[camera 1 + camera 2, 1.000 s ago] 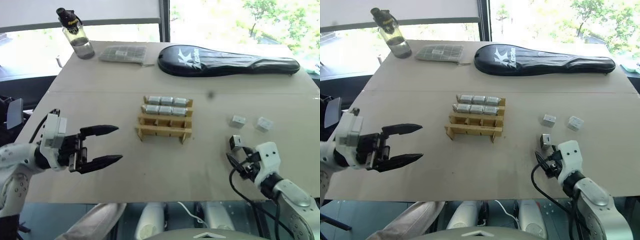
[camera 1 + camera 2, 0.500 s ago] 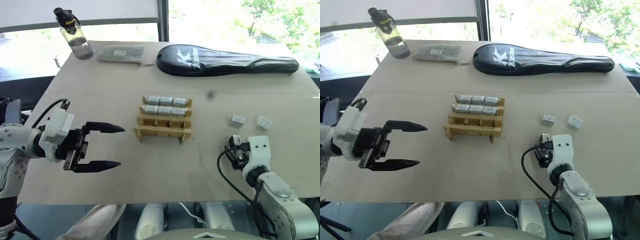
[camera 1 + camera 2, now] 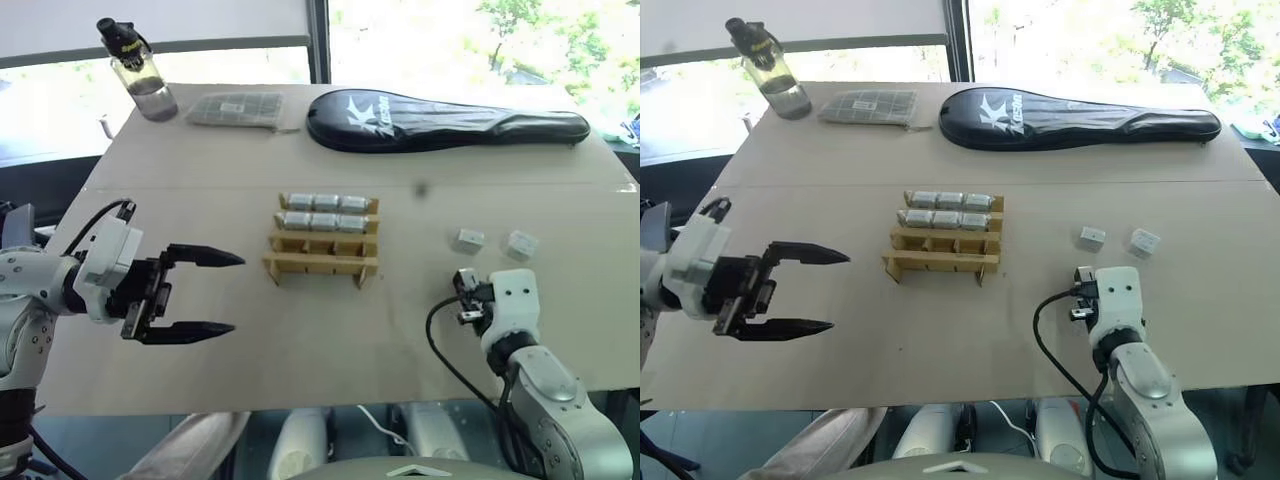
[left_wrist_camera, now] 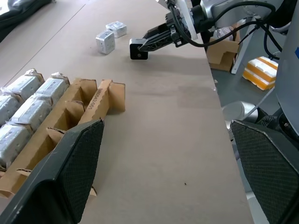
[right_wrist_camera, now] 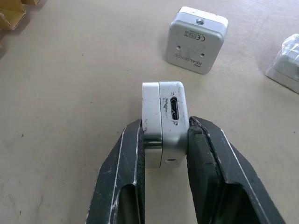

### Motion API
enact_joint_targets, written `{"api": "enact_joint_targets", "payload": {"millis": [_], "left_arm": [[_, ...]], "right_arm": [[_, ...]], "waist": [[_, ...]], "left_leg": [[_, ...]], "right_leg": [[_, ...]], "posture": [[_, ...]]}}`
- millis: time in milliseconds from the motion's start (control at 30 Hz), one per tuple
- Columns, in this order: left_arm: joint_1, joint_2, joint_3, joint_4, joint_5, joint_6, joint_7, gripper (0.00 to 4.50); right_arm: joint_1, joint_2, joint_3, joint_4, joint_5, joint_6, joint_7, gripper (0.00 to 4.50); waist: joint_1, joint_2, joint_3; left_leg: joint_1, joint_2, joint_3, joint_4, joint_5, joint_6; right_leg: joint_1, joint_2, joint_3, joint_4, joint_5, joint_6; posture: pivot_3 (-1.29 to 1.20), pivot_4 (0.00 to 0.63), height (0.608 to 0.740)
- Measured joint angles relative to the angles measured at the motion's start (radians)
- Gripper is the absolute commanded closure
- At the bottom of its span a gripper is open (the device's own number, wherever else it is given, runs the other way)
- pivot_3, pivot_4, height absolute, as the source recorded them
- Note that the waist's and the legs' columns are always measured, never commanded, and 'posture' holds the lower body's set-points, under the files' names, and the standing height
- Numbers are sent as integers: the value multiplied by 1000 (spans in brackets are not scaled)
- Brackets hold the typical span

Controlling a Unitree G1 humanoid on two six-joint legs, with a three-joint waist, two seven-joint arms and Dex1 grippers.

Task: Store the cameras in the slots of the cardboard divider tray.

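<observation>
A camera (image 5: 164, 122) is clamped in the right gripper (image 5: 164, 140) jaws on the tabletop (image 3: 420, 330); the left gripper (image 3: 205, 292) is held wide. Next, a lift toward the tray's (image 3: 322, 262) empty front slots is called for.

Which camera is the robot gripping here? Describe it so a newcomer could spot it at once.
Start at the cardboard tray mid-table and look right, to three loose cameras. Two lie apart, untouched. The gripped camera is nearest the table's front edge, standing on edge with a port showing, pinched in the right claw.
</observation>
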State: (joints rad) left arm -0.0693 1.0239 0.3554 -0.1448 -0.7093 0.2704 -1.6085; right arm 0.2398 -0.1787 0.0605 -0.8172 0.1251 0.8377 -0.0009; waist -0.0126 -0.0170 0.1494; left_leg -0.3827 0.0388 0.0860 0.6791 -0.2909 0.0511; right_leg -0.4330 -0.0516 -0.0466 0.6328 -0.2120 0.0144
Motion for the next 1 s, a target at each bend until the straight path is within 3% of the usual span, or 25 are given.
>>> {"api": "enact_joint_targets", "payload": {"millis": [167,300,400,500,600,733,867,1000], "left_arm": [[-1,0,-1,12,-1,-8,0,0],[-5,0,0,17,-2,-8,-1,0],[-3,-1,7,19,-1,-9,1,0],[6,-3,29,19,-1,-9,7,0],[39,-12,63,16,0,-12,32,0],[103,-48,147,20,2,-14,103,0],[197,-89,235,17,2,-15,163,0],[292,-124,294,6,9,-21,182,0]], "right_arm": [[-9,-13,-16,0,10,3,30,3816],[-129,-109,-54,15,30,-3,118,3816],[-337,-249,-57,93,80,-35,280,3816],[-458,-302,-49,157,137,-74,411,3816],[-706,-324,34,385,182,-133,611,3816],[-972,-268,198,650,168,-307,861,3816],[-1061,-164,344,863,125,-432,1016,3816],[-1116,-73,396,1015,92,-502,1073,3816]], "waist": [[0,0,0],[-3,0,0],[-8,0,2],[1,-1,1],[-6,1,3],[-13,-2,2],[-10,-2,1],[-7,-2,2]], "left_leg": [[0,0,0,0,0,0],[1,0,2,0,0,0],[2,0,3,0,0,1],[1,1,-1,-2,0,1],[0,1,3,-2,0,1],[-1,1,3,-4,0,1],[-10,0,3,-5,0,1],[-14,-1,3,-1,0,0]], "right_leg": [[0,0,0,0,0,0],[0,0,2,0,0,0],[0,1,3,1,0,0],[0,4,1,1,1,-2],[-4,4,4,1,3,-4],[-6,4,4,3,5,-1],[-14,2,4,3,5,0],[-17,0,2,3,6,0]], "posture": [[0,150,740],[0,150,740],[0,150,740],[0,150,740],[0,150,740],[0,150,740],[0,150,740],[0,150,740]]}}
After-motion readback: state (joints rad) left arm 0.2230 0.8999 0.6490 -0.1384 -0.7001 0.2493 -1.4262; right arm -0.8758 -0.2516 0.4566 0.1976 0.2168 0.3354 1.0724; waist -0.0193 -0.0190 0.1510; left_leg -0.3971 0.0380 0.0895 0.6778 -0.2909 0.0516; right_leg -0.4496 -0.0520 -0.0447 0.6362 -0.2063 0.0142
